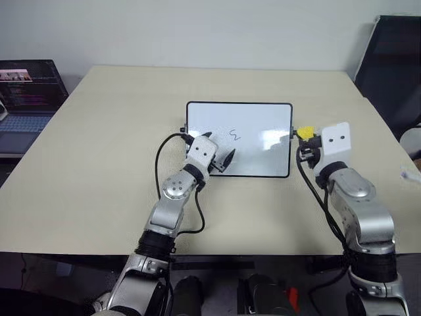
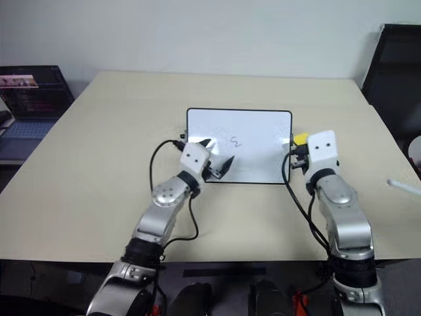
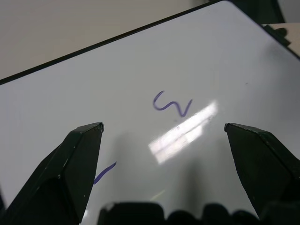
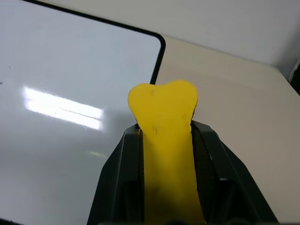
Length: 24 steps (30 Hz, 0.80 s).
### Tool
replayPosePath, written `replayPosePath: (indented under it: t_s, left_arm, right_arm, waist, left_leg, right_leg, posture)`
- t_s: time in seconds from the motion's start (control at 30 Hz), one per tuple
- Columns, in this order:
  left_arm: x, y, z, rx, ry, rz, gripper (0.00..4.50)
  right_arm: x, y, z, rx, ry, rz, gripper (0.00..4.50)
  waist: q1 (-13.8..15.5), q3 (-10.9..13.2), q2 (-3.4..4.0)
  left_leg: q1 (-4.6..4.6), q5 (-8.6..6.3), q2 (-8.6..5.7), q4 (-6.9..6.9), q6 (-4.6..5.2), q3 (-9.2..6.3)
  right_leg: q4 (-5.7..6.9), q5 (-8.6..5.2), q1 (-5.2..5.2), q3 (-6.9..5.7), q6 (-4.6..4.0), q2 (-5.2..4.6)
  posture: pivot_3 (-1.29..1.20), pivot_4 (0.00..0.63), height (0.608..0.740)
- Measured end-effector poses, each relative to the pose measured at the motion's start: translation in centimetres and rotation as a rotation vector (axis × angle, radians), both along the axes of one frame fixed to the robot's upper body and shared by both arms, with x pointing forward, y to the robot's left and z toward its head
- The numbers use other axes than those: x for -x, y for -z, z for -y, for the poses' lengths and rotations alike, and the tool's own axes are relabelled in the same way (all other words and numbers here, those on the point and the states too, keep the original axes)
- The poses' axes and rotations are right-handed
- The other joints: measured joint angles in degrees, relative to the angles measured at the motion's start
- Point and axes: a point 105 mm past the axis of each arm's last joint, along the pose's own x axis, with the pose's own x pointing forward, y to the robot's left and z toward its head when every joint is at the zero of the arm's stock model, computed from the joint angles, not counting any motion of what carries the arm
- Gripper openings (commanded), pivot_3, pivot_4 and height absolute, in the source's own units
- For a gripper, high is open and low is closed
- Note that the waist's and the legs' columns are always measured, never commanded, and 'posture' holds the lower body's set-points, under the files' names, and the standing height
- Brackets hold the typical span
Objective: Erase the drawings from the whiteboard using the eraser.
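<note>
Plainly, the right gripper was clamped tight on the eraser, whose yellow end stuck out past the black fingertips. In the head views that gripper hung at the whiteboard's right short edge, beside the small knob there, with the eraser showing as a yellow spot just off the frame. Whether it touched the board could not be told; it seemed to sit a little above the table.

From the eraser the work lay at about nine o'clock. One squiggle sat near the board's middle, and a second stroke showed in the left wrist view close by one finger of the left gripper. The marks appeared to run in a row along the board's long axis, which lay across the robot from left to right.

The left gripper stood wide open and empty over the board's lower left part, nearer the squiggle than the right one, at roughly seven o'clock from it. It carried no eraser, though, so the wiping probably fell to the right arm.

The coming move would likely be a sweep leftward along the long axis, toward nine o'clock, with the eraser pressed flat. The open left fingers lay close to that path and might need to clear away or steady the frame.
</note>
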Motion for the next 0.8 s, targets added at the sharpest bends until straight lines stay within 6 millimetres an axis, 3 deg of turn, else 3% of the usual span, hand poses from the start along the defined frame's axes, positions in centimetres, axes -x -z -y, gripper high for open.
replayPosePath:
  t_s: [0.13, 0.3, 0.5, 0.8]
  left_arm:
    - [0.4, 1.3, -0.7, -0.002, -0.038, -0.045, 4.50]
    - [0.6, 0.6, -0.5, 0.009, -0.037, -0.027, 4.50]
    - [1.0, 1.1, -0.5, 0.012, -0.042, -0.050, 4.50]
    - [1.4, 1.6, -1.1, 0.020, -0.069, -0.071, 4.50]
  right_arm:
    - [-1.7, -1.1, -2.2, -0.009, -0.071, 0.035, 1.04]
    - [-3.3, -1.3, -5.0, -0.016, -0.155, 0.034, 1.04]
    - [-4.9, -2.6, -8.0, 0.031, -0.249, 0.060, 1.04]
    - [-6.7, -2.0, -9.7, 0.127, -0.276, 0.009, 1.04]
  waist:
    - [0.23, 0.00, -0.01]
    - [0.50, 0.01, 0.00]
    - [0.48, 0.01, 0.01]
    - [0.48, 0.02, 0.02]
  left_leg:
    - [-0.01, 0.00, 0.01, 0.00, 0.00, 0.01]
    - [-0.05, 0.00, 0.04, -0.01, 0.00, 0.02]
    - [-0.05, 0.00, 0.05, 0.00, 0.00, 0.02]
    - [-0.06, 0.00, 0.10, -0.02, 0.00, 0.00]
  right_leg:
    - [0.01, 0.06, 0.01, -0.06, -0.10, 0.01]
    - [-0.03, 0.13, 0.00, -0.05, -0.22, -0.07]
    - [0.00, 0.14, 0.00, -0.12, -0.24, -0.05]
    - [0.00, 0.14, -0.02, -0.12, -0.25, -0.09]
  posture:
    - [0.00, 0.150, 0.740]
    - [0.00, 0.150, 0.740]
    - [0.00, 0.150, 0.740]
    - [0.00, 0.150, 0.740]
